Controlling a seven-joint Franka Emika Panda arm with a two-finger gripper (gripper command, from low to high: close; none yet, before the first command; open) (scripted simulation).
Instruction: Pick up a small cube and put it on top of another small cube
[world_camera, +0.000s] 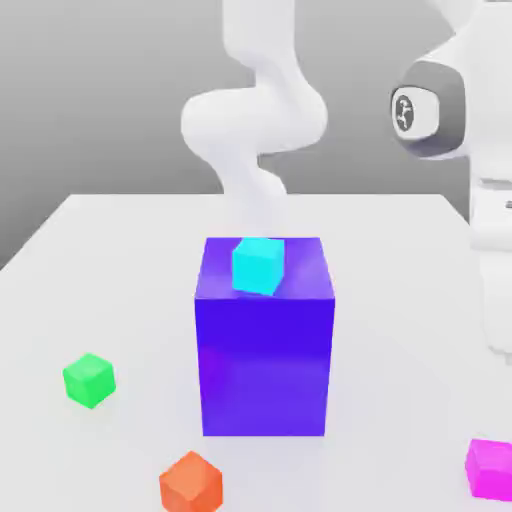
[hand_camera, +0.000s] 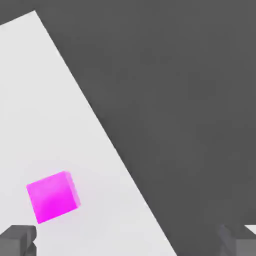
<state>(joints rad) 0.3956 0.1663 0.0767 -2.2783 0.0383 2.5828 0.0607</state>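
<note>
Gripper wide open, holding nothing
Pink small cube sits on table near the edge at exterior view's right; cyan cube atop big blue block, green cube & orange cube apart

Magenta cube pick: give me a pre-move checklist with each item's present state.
1. Fingers open: ok.
2. Nothing held between them: ok.
3. Magenta cube free on the table, nothing touching it: ok.
4. Cube centred between the fingers: not ok, it sits near one finger.
5. Cube clear of the table edge: ok, though near it.
6. Stacking target chosen: cannot tell; cyan cube sits atop the blue-violet block.
</note>
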